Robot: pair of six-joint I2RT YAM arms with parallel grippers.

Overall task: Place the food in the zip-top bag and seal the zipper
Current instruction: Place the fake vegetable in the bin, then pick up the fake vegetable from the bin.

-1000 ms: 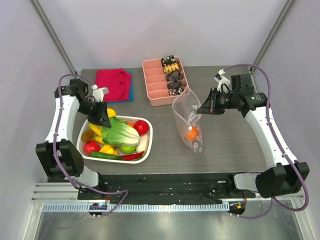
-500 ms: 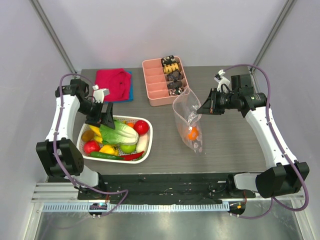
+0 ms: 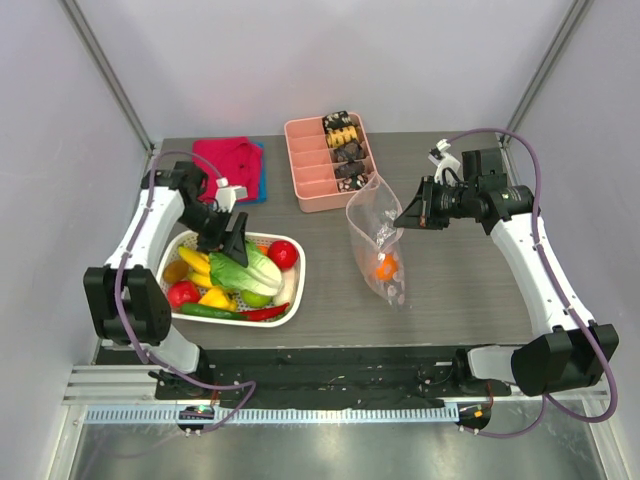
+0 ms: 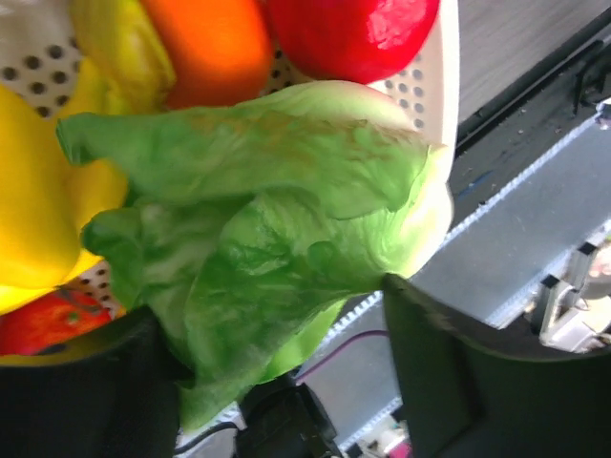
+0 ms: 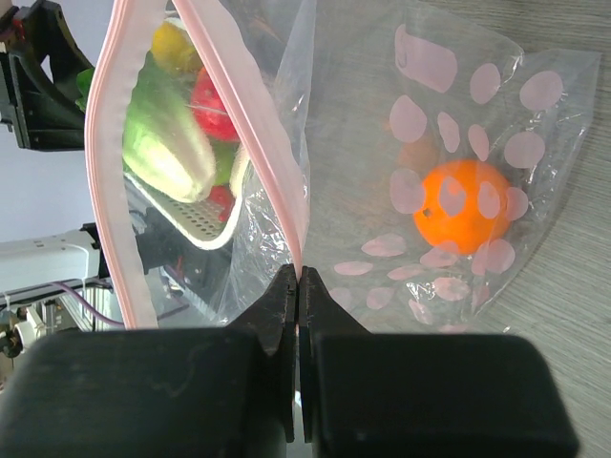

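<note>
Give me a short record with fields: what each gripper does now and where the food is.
Left gripper: above white mesh basket, fingers on both sides of green leafy lettuce; grip unclear
Right gripper: shut on pale-pink zipper strip of clear dotted plastic bag, mouth open
In bag: one round orange
Zipper sealed: no

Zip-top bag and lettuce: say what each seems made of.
The zip-top bag: thin clear plastic film, glossy; the orange shows through and it creases. The lettuce: probably moulded soft plastic or rubber, waxy sheen on stiff leaves; cannot tell which.
</note>
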